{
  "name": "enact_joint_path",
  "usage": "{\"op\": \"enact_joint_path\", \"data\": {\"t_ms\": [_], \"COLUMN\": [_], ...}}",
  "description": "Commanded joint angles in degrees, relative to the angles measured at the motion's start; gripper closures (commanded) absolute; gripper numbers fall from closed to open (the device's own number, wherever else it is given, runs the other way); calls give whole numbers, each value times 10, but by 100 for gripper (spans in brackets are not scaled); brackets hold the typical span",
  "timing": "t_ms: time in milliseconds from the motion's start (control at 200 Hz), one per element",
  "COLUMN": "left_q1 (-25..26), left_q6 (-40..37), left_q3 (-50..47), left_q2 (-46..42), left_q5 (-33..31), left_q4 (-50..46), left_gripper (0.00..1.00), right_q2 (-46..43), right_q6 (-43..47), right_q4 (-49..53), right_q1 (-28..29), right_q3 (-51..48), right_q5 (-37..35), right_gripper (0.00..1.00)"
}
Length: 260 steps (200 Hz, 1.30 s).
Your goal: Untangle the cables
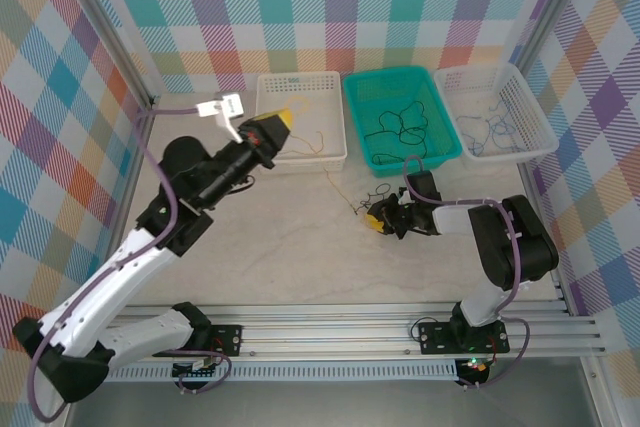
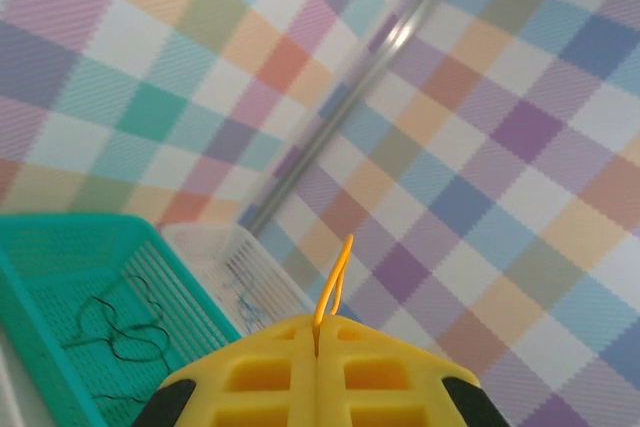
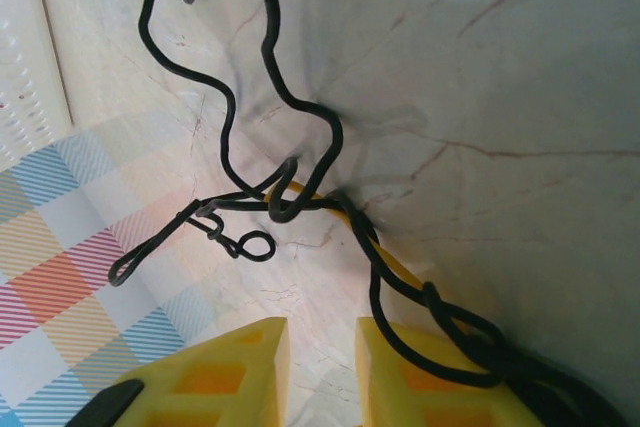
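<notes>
My left gripper (image 1: 281, 125) hangs over the left white basket (image 1: 298, 76), shut on an orange cable (image 2: 335, 282) whose small loop sticks out past the closed fingertips (image 2: 318, 325). That orange cable (image 1: 335, 182) runs down to a small tangle of black cable (image 1: 378, 195) on the table. My right gripper (image 1: 385, 219) lies low at the tangle. In the right wrist view its jaws (image 3: 322, 332) stand a narrow gap apart with bare table between them. A knotted black cable (image 3: 225, 137) and an orange strand (image 3: 395, 262) cross the outside of the right finger (image 3: 420, 377).
A teal basket (image 1: 352, 117) in the middle holds black cables (image 1: 400, 127). The right white basket (image 1: 535, 112) holds blue cables (image 1: 490, 127). Orange strands (image 1: 315, 137) lie in the left basket. Checked walls and metal posts close in the table.
</notes>
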<state>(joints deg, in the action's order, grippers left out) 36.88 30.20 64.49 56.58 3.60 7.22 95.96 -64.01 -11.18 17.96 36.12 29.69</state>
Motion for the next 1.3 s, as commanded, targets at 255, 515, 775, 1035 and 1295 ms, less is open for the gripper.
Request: {"op": "enact_joint_path", "data": {"t_ms": [255,515,775,1035,1295], "left_q1": [-32,-33,-33,-33,-33], "left_q6": [-83,-76,-51,-38,-37], "left_q3": [21,53,73,73,74], "left_q2": [-132,-214,-199,-202,-170], "left_q5": [-189,-349,-397,-427,-420], "left_q4": [-153,-290,-347,-365,-364], "left_gripper": [100,100,100,100,100], "right_q2": [40,18,-1,-23,-88], "right_q6": [29,21,44,41,47], "right_q4": [40,39,89,100,131], "right_q1": [-1,-1,-1,-2,-3], "right_q3": [-4,3,38,33,36], "right_q5": [-101,-94,-126,-149,-157], "right_gripper": [64,56,42,30,9]}}
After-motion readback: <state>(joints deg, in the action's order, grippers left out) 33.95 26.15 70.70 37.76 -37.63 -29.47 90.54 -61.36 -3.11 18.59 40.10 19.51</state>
